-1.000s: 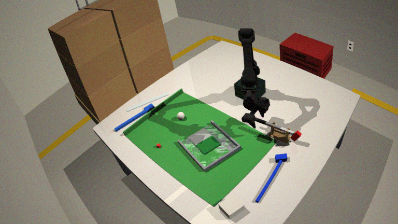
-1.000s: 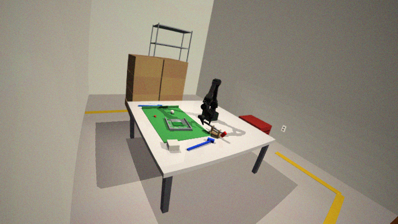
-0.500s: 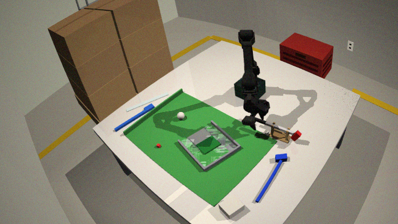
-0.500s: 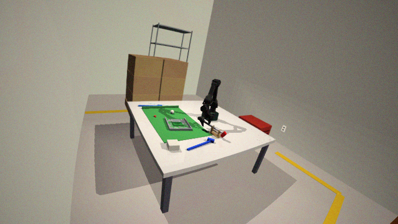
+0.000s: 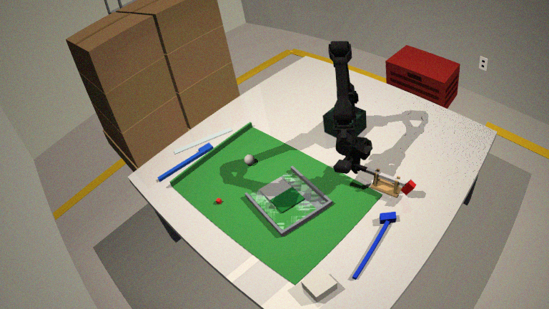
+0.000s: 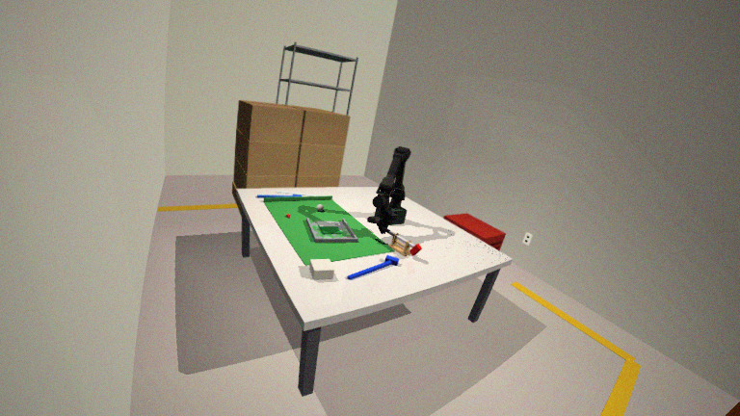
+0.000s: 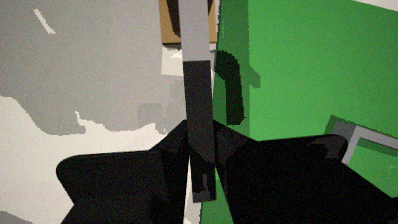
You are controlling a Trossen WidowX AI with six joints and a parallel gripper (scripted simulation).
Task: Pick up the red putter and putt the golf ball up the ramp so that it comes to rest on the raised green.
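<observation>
Putter lying on wooden rack, gripper clamping grip end of shaft. Lift pending. Golf ball sitting on green mat, well apart from ramp; putt remaining.

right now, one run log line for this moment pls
phase: grasp | claw: shut on red putter grip | putter: on wooden stand | golf ball: on green mat, untouched
</observation>
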